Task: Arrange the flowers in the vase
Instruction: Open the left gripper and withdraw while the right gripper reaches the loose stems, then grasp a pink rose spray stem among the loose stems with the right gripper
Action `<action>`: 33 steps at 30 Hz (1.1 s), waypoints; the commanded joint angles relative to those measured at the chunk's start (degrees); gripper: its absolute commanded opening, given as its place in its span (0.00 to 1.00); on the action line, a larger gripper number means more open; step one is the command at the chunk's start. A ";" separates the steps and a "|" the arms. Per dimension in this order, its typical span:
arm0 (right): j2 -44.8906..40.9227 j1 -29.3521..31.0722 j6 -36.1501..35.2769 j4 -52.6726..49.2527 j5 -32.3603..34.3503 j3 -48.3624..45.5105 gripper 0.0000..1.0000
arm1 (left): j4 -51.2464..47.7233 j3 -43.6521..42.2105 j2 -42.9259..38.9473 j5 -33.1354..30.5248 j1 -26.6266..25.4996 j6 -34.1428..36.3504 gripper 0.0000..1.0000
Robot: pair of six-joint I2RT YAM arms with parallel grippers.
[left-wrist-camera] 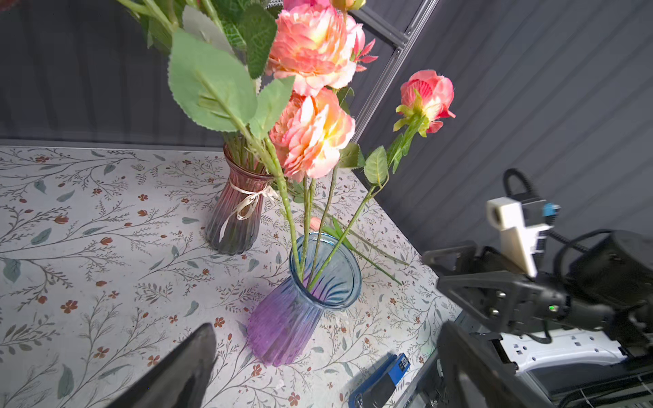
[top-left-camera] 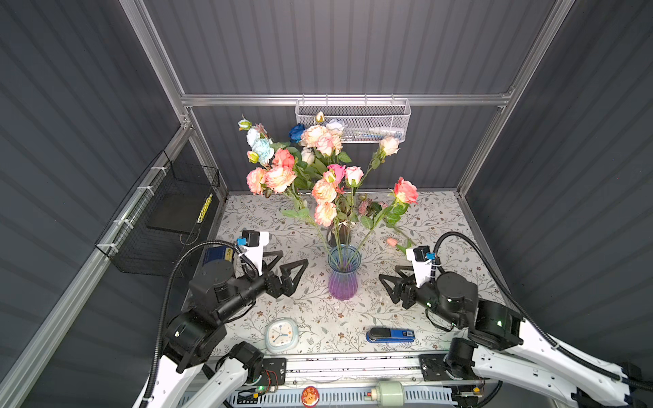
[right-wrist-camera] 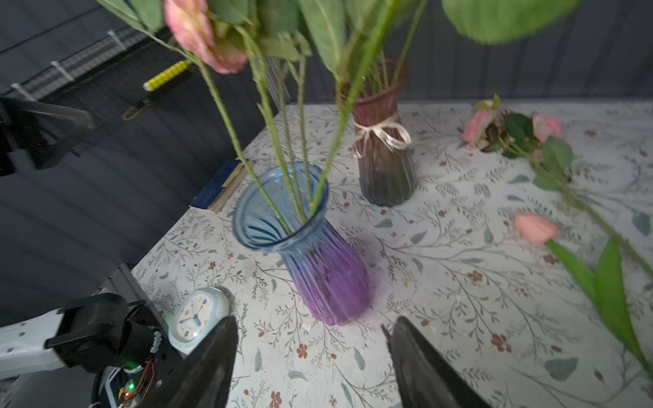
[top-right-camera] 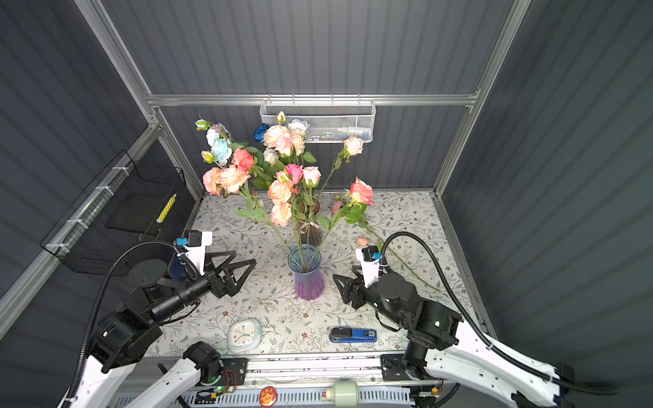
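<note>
The vase (top-left-camera: 342, 273) (top-right-camera: 309, 273) is ribbed glass, blue at the rim and purple below, upright mid-table. Several green-stemmed flowers (top-left-camera: 325, 212) (left-wrist-camera: 314, 134) stand in it, pink and peach blooms fanning out. A pink bud (top-left-camera: 392, 242) (right-wrist-camera: 535, 228) and a leafy pink stem (right-wrist-camera: 494, 130) lie on the table to the vase's right. My left gripper (top-left-camera: 295, 259) (left-wrist-camera: 327, 332) is open and empty, just left of the vase (left-wrist-camera: 304, 300). My right gripper (top-left-camera: 388, 272) (right-wrist-camera: 312, 319) is open and empty, just right of the vase (right-wrist-camera: 311, 254).
A dark red vase (left-wrist-camera: 236, 212) with a ribbon holds more blooms behind. A clock (top-left-camera: 281, 333) and a blue stapler (top-left-camera: 390, 335) lie near the front edge. A mesh basket (top-left-camera: 353, 120) hangs on the back wall and a black wire basket (top-left-camera: 169, 212) on the left wall.
</note>
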 commanded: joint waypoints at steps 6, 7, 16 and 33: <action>10.42 -19.20 7.08 5.98 -13.98 -8.36 0.69 | 5.79 -6.57 -5.19 -1.55 -0.17 -5.08 1.00; 12.50 -21.65 7.23 6.72 -15.01 -8.57 0.68 | 5.57 -6.70 -5.45 -1.61 -0.22 -5.25 1.00; 38.31 -41.83 5.01 13.06 -17.10 0.13 0.64 | 7.35 -9.65 -7.56 1.18 -0.17 -7.93 1.00; 72.49 -45.31 -9.60 -7.66 -8.12 38.86 0.69 | 6.37 -11.55 -8.87 2.12 -0.21 -9.06 1.00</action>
